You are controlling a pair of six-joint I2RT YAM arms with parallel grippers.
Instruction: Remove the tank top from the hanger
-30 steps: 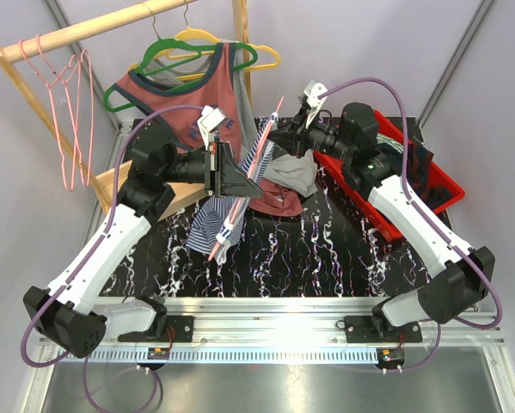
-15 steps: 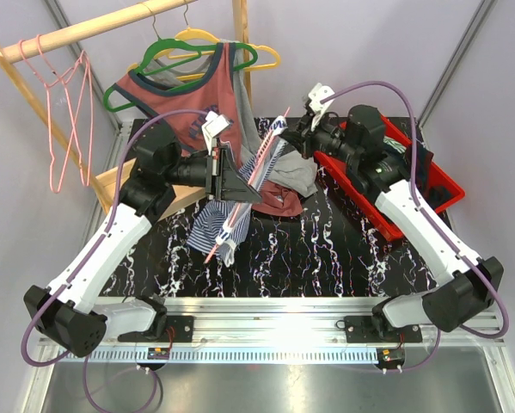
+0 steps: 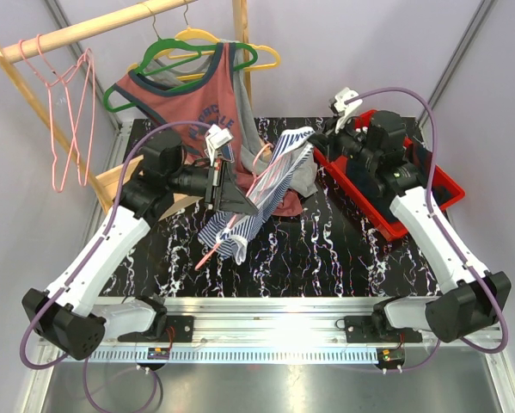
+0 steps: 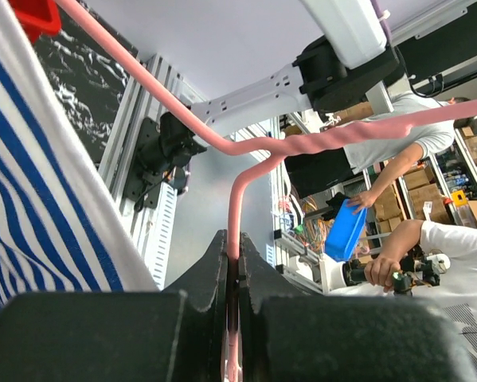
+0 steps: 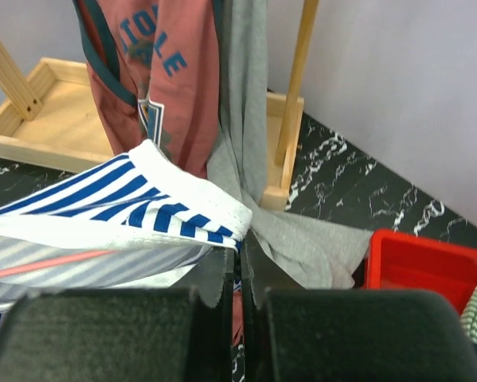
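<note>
The left end effector (image 4: 234, 256) was clamped tight on the wire of the pink hanger (image 4: 246, 179), while the right end effector (image 5: 238, 256) pinched the white hem of the striped tank top (image 5: 134, 199). The top was stretched between them above the middle of the worktop (image 3: 334, 254), and the hanger seemed to run inside the fabric.

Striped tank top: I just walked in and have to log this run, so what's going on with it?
The left end effector is shut on the pink hanger. The right end effector pinches an edge of the striped tank top, which is stretched between the two arms. The hanger's wire shows through the fabric, so the top is not off yet.
</note>
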